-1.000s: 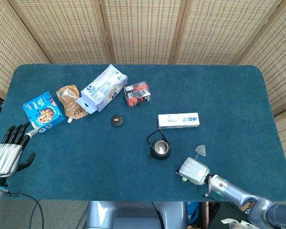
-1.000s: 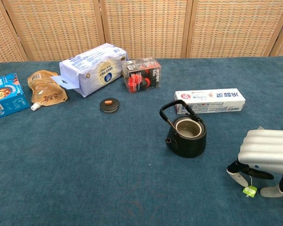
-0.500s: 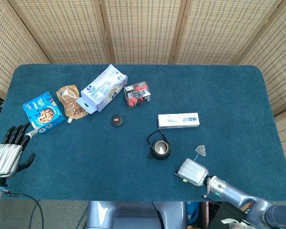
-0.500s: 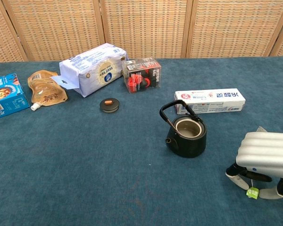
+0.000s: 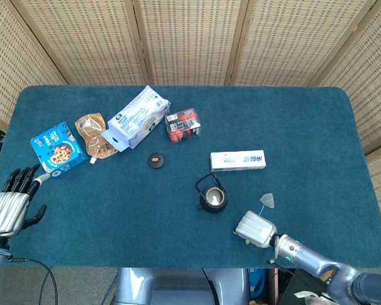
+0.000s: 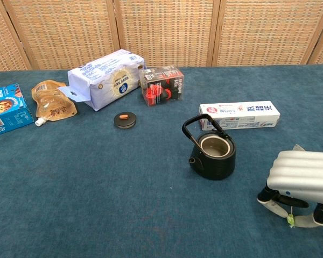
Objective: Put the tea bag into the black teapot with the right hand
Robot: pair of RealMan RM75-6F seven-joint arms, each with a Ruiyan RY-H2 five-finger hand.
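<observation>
The black teapot [image 5: 212,197] [image 6: 216,156] stands lidless in the middle of the blue table, its handle upright. The tea bag [image 5: 267,201] lies flat on the cloth to the right of the teapot; in the chest view only its tip [image 6: 297,147] shows behind my right hand. My right hand [image 5: 256,228] [image 6: 303,174] rests palm down near the front edge, just in front of the bag. Its fingers curl under and close on the bag's small green tag [image 6: 289,220], which sits between the fingertips. My left hand [image 5: 10,204] rests at the far left edge, fingers spread, holding nothing.
The teapot's lid [image 5: 155,161] [image 6: 125,119] lies to the left of the pot. A white toothpaste box [image 5: 237,160] [image 6: 239,115] sits behind the pot. Further back are a red-black pack [image 5: 183,124], a white-blue bag [image 5: 137,117], a brown pouch [image 5: 93,134] and a blue cookie box [image 5: 57,149].
My right hand has slid a little toward the table's near edge, and the green tag under it has turned edge-on. The tea bag, teapot and left hand have not moved.
</observation>
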